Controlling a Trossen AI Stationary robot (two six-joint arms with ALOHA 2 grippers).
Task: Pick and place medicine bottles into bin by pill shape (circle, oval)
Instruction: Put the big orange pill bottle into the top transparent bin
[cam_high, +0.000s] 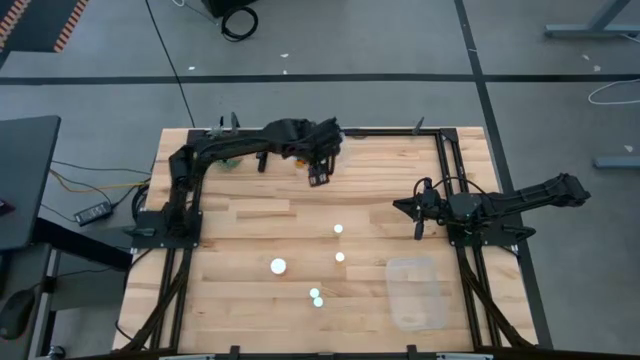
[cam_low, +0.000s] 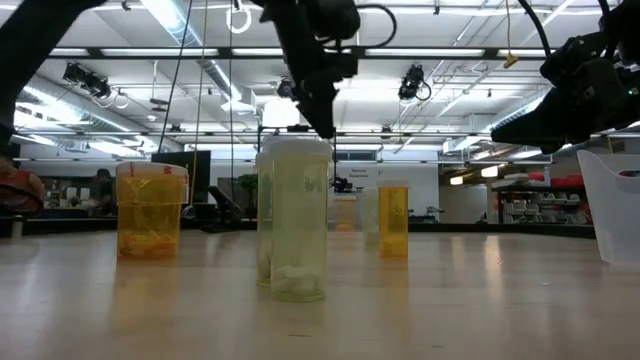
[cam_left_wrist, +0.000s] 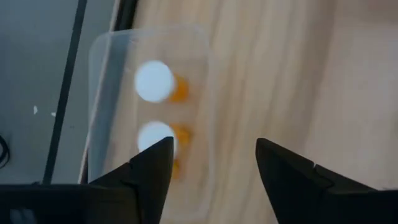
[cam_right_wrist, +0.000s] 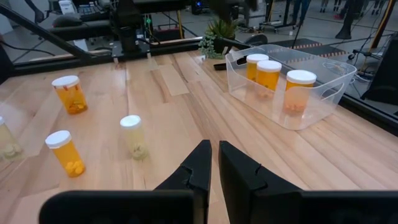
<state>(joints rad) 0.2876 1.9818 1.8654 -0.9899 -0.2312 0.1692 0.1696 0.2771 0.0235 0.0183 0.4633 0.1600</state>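
Several white-capped medicine bottles (cam_high: 338, 229) stand upright on the wooden table near its middle, some orange (cam_right_wrist: 65, 152) and some pale (cam_right_wrist: 132, 135). Three orange bottles (cam_right_wrist: 268, 73) stand in a clear bin (cam_right_wrist: 323, 84) at the far edge; two of them (cam_left_wrist: 154, 81) show in the left wrist view. My left gripper (cam_high: 318, 178) hangs open and empty above the table beside that bin (cam_left_wrist: 102, 93). My right gripper (cam_right_wrist: 214, 165) is shut and empty, raised at the table's right side (cam_high: 418, 225).
A second clear bin (cam_high: 415, 290) stands at the near right of the table with nothing visible in it. In the low view a pale bottle (cam_low: 293, 220) stands closest, with orange ones (cam_low: 150, 210) on either side. Black rails run along the table's edges.
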